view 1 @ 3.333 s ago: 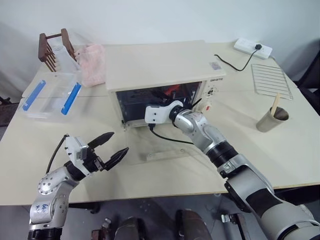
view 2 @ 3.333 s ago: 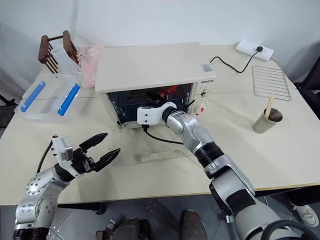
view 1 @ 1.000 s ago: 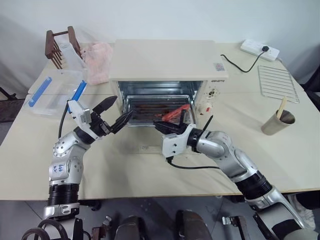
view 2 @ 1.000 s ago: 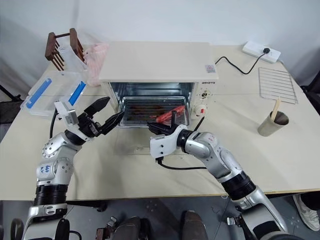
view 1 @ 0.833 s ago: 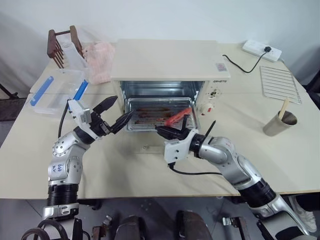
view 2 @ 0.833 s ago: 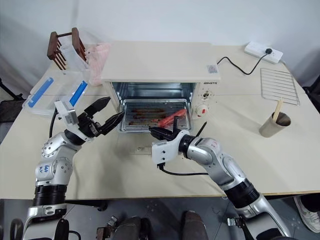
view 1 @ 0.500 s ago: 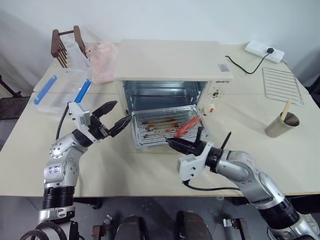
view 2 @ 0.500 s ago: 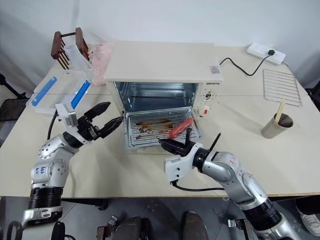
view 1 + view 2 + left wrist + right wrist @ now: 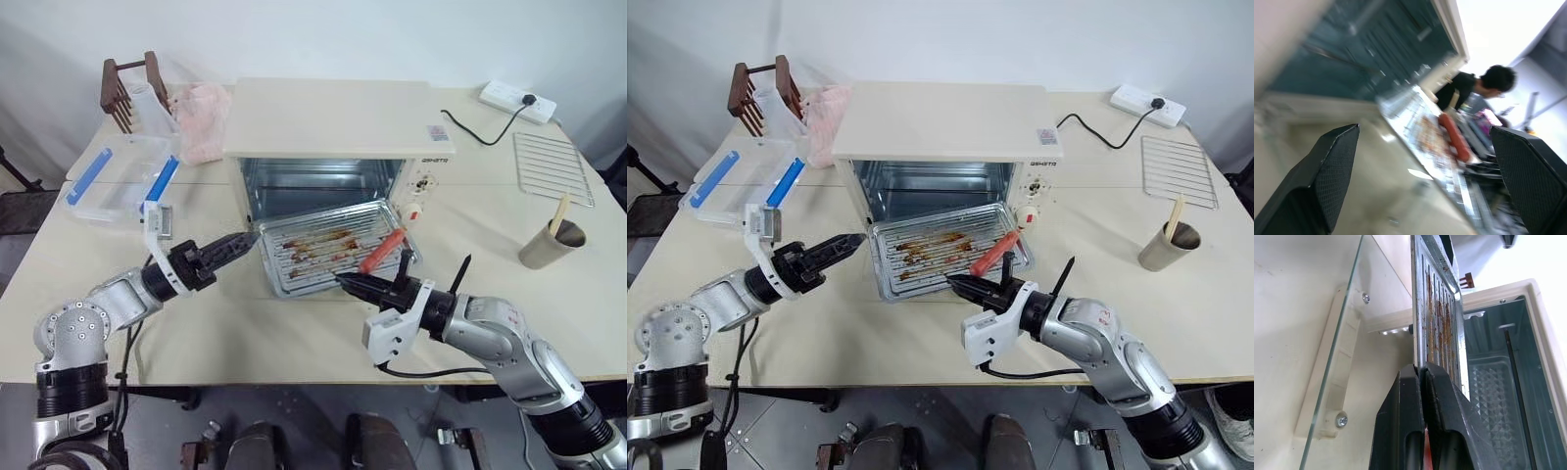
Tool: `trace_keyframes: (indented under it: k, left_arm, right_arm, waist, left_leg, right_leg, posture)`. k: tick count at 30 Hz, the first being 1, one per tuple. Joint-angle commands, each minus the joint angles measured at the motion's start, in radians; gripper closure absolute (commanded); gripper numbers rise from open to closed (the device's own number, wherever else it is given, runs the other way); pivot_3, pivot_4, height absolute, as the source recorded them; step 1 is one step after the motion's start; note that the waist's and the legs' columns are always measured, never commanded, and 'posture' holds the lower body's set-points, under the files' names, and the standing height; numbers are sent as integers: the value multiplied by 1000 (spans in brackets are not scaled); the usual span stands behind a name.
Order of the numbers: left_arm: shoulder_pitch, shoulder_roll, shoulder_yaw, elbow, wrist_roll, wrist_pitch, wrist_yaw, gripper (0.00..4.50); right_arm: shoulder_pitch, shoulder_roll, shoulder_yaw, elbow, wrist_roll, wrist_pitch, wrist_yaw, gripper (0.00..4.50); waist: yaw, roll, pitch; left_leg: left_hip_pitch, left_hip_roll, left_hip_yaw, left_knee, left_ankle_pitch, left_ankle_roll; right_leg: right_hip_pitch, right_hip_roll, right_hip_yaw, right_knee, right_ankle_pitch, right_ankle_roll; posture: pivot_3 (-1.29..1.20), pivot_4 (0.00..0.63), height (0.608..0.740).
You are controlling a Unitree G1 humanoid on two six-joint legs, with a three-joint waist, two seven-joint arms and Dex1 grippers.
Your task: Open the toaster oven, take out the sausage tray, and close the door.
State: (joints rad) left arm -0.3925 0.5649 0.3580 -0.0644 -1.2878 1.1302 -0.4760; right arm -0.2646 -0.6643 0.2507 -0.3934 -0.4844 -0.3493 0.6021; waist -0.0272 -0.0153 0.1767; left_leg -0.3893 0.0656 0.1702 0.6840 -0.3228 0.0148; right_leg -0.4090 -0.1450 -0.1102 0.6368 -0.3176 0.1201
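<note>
Cream table (image 9: 245, 343) against a white wall; far left sit a wooden rack (image 9: 122, 90), a clear box (image 9: 113, 181) with blue clips and a pink cloth (image 9: 201, 132). Left gripper (image 9: 844, 242), jaws wide apart, hangs just off the tray's left edge; oven (image 9: 945, 122) mid-table, door (image 9: 1334, 362) flat down, tray (image 9: 333, 257) out front, long axis left-right, sausage (image 9: 382, 250) at its right end. Right gripper (image 9: 345, 281) is clamped on the tray's near rim; cup (image 9: 544, 245), wire rack (image 9: 554, 166) and power strip (image 9: 517, 95) sit far right.
</note>
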Motion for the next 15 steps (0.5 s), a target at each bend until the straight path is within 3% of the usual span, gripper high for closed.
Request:
trace_keyframes:
  k: [1, 5, 6, 15]
  left_arm:
    - [-30, -15, -11, 10, -139, 120, 150, 0]
    - [-52, -76, -28, 58, -288, 145, 318, 0]
    - [-54, -93, -38, 64, -334, 141, 366, 186]
    - [-11, -102, -126, 65, -663, 36, 639, 2738]
  right_arm:
    - [-50, 0, -9, -9, 19, -18, 12, 4478]
    - [-72, -2, 1, 5, 31, -35, 23, 4478]
    - [-76, -5, 4, 10, 36, -40, 29, 4494]
    - [-94, -7, 2, 36, 86, -46, 71, 4500]
  waist:
    - [0, 0, 0]
    - [0, 0, 0]
    - [0, 0, 0]
    - [-1, 0, 0]
  left_leg:
    - [0, 0, 0, 0, 0, 0]
    - [1, -1, 0, 0, 0, 0]
    - [1, -1, 0, 0, 0, 0]
    - [2, 0, 0, 0, 0, 0]
  right_leg:
    - [0, 0, 0, 0, 0, 0]
    - [1, 0, 0, 1, 0, 0]
    - [0, 0, 0, 1, 0, 0]
    - [1, 0, 2, 1, 0, 0]
  posture:
    - [0, 150, 740]
    - [0, 150, 740]
    - [0, 150, 740]
    - [0, 150, 740]
